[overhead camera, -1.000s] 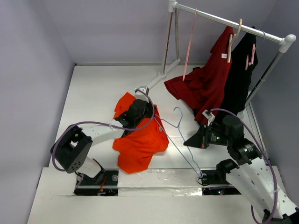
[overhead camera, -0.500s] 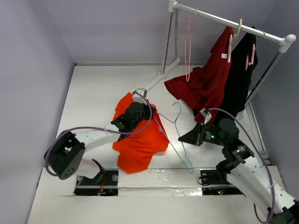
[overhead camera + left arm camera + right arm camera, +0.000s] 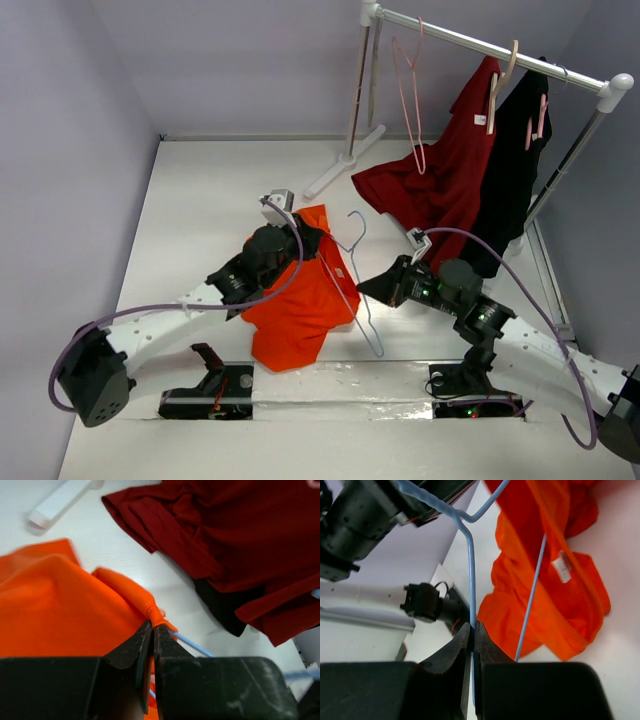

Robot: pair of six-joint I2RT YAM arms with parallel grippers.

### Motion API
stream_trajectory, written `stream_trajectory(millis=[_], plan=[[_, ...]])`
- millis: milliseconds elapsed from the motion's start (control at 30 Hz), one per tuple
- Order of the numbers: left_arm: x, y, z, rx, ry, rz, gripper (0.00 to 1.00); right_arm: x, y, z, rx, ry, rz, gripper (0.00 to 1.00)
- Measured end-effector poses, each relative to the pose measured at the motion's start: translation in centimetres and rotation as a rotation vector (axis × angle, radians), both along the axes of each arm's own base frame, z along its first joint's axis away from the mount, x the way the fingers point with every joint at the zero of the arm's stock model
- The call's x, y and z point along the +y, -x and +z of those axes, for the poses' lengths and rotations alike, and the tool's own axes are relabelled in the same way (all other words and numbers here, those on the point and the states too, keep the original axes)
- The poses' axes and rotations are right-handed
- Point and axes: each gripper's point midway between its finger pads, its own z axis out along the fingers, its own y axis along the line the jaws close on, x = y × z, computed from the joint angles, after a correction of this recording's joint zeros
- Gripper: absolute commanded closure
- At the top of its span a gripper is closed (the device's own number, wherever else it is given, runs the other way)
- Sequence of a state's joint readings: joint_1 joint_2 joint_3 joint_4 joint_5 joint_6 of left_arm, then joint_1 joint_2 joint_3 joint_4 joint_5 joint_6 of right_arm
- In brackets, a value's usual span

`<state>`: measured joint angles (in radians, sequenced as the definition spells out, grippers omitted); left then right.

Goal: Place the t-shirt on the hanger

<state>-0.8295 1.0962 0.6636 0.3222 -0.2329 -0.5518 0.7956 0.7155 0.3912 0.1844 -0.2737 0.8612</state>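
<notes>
**A:** Which step is this?

**B:** Threading the hanger in, I'd judge. Nearest us, the right gripper [image 3: 472, 627] has its jaws pressed onto the thin wire of the hanger [image 3: 471, 580]. It holds the hanger lifted and tilted at the right edge of the t-shirt [image 3: 300, 305]. The t-shirt lies crumpled on the table [image 3: 200, 190], left of centre.

**A:** And the other arm?

**B:** The left gripper [image 3: 152, 626] is pinched tight on a hemmed edge at the t-shirt's far end. The blue wire shows just beside that edge. I can't tell whether any of the hanger is inside the cloth yet.

**A:** Next move?

**B:** Probably lift that edge to open it, then slide one hanger shoulder inside. The wire could twist in the grip, and soft cloth may sag shut.

**A:** Any containers?

**B:** None visible. There is only the rack [image 3: 480, 45] at the far right, carrying a pink hanger [image 3: 410, 100], a dark red shirt [image 3: 430, 185] on a beige hanger [image 3: 500, 85], and a black garment [image 3: 515, 170].
</notes>
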Motion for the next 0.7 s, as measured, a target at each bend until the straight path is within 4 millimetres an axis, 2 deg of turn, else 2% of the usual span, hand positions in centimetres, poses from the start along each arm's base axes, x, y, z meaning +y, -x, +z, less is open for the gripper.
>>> stream_trajectory(millis=[133, 300, 400, 567, 700], plan=[[1.5, 0.4, 1.6, -0.023, 0.017, 0.040, 1.00, 0.8, -0.7, 0.3, -0.048, -0.007, -0.024, 1.00], [1.8, 1.2, 1.3, -0.005, -0.004, 0.034, 1.00, 2.1, -1.4, 0.2, -0.100, 0.009, -0.037, 1.00], [1.6, 2.4, 1.6, 0.000, -0.014, 0.016, 1.00, 3.0, -2.2, -0.1, -0.129, 0.029, -0.052, 1.00], [2.1, 3.8, 4.4, -0.027, 0.033, 0.009, 1.00, 5.4, -3.3, 0.4, -0.208, 0.057, -0.067, 1.00], [2.5, 4.8, 7.3, -0.062, 0.093, 0.003, 1.00, 7.1, -3.9, 2.8, -0.311, 0.020, -0.083, 1.00]])
